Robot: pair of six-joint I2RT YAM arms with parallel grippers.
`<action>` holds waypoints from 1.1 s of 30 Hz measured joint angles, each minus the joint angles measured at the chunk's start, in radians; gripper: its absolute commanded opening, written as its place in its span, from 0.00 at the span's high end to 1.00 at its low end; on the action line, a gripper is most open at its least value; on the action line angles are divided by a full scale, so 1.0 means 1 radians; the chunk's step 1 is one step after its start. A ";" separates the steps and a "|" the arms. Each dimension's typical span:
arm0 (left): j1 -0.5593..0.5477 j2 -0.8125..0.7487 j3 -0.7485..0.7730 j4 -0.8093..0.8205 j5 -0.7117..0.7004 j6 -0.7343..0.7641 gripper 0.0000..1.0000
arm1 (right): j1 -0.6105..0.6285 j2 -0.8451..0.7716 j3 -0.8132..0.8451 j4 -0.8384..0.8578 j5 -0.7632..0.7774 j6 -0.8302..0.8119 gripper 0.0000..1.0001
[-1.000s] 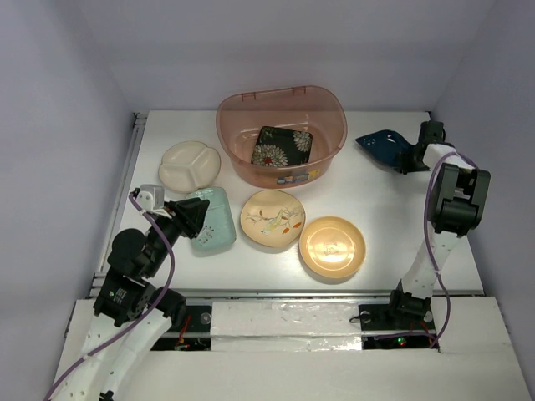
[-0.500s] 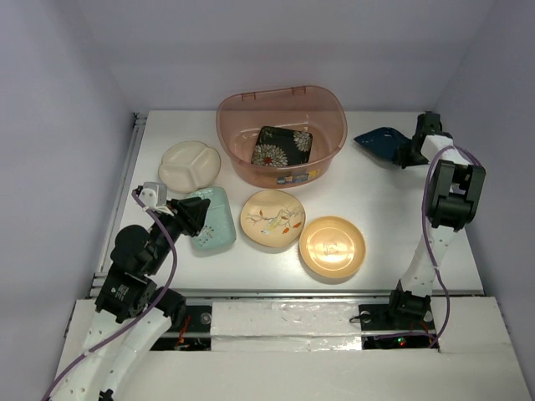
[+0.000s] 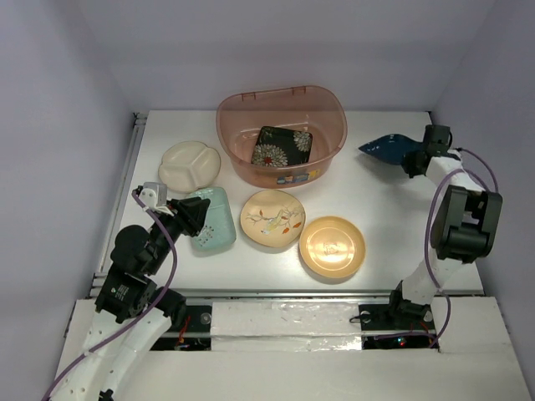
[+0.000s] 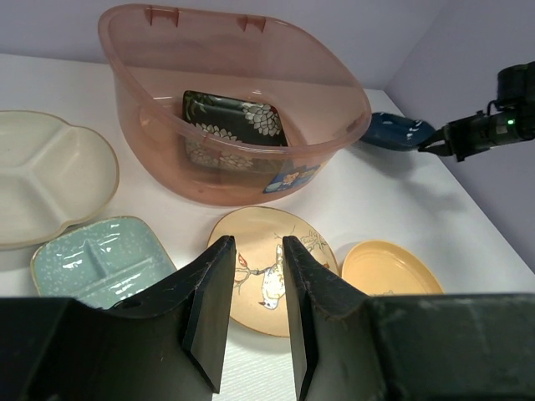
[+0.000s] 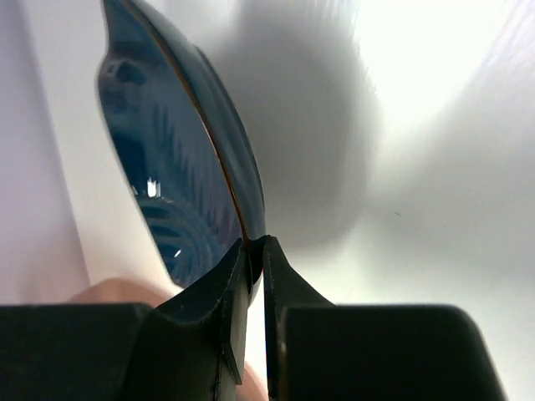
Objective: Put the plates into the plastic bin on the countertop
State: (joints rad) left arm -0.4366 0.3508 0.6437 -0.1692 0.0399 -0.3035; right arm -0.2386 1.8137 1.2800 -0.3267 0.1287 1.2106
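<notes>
At its rim, blue plate [image 3: 386, 149] is pinched by right gripper [image 5: 253, 246], right of bin [image 3: 236, 150]. Fingers of left gripper [image 4: 256, 251] are held parted, empty, by green plate [image 4: 92, 261].

White countertop [image 3: 376, 200] carries pink bin [image 3: 238, 134], cream divided plate [image 3: 190, 164], mint plate [image 3: 216, 222], floral plate [image 3: 272, 218], orange plate [image 3: 333, 247].

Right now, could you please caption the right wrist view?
Right gripper pinches dark-blue leaf-shaped plate by its rim above the countertop.
</notes>
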 measured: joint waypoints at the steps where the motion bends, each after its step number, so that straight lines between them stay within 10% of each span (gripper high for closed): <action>1: 0.000 0.000 0.000 0.000 0.000 0.000 0.73 | -0.003 -0.033 -0.015 0.002 0.004 -0.022 1.00; 18: 0.000 -0.002 0.000 0.000 0.000 0.000 0.73 | 0.016 -0.438 -0.048 0.135 -0.139 -0.280 1.00; 33: 0.000 -0.001 0.000 0.000 0.000 0.000 0.73 | 0.396 -0.109 0.203 0.187 -0.369 -0.268 1.00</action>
State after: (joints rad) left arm -0.4366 0.3500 0.6437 -0.1692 0.0402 -0.3038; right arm 0.1570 1.7042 1.4834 -0.1394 -0.2405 0.9424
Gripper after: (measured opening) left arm 0.266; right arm 0.133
